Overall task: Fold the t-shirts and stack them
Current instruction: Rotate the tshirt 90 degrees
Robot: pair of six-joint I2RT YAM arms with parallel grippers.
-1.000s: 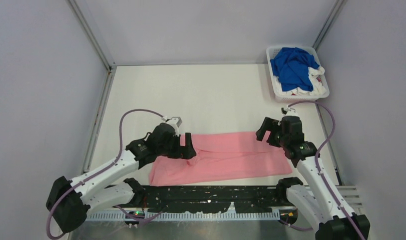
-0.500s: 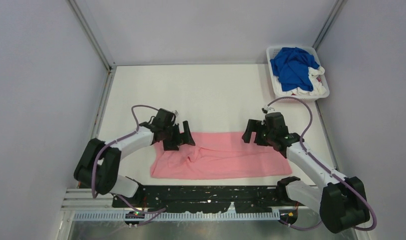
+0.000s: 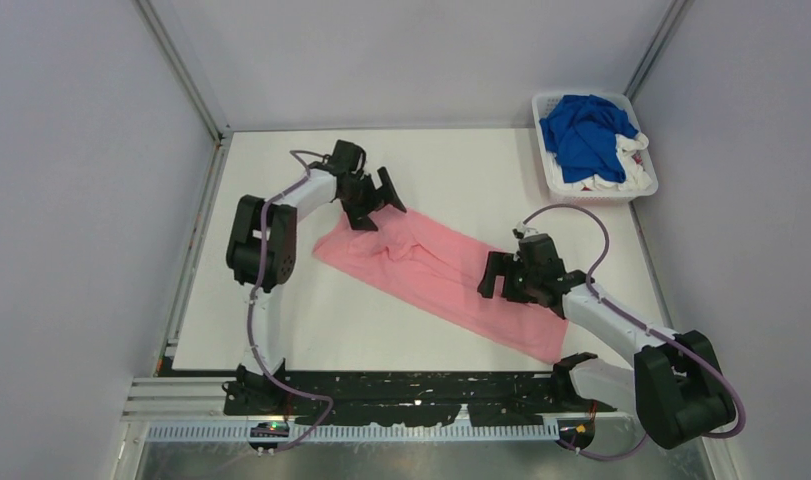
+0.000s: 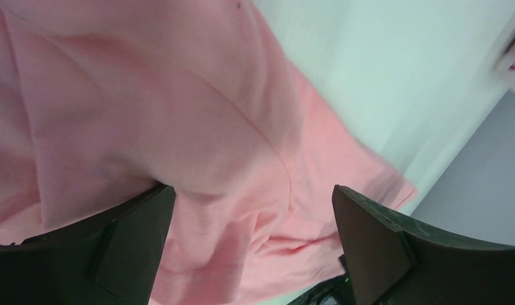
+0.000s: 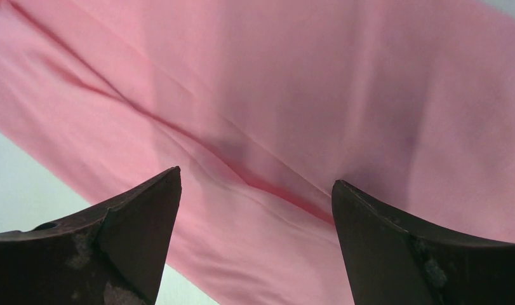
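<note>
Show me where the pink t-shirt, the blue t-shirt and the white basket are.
pink t-shirt (image 3: 436, 280): top external view, middle of the cloth lying on the table.
blue t-shirt (image 3: 581, 135): top external view, middle of the crumpled cloth.
white basket (image 3: 606, 195): top external view, its near rim.

The right gripper (image 5: 256, 178) stood with its dark jaws spread wide apart. The pink shirt (image 5: 274, 95) filled nearly the whole frame beneath, creased diagonally. White table (image 5: 13, 181) showed at lower left.

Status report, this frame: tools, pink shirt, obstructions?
Left tool open, right tool open, both over cloth. Pink t-shirt lies diagonal, long strip. Nothing blocking; basket far corner.
</note>
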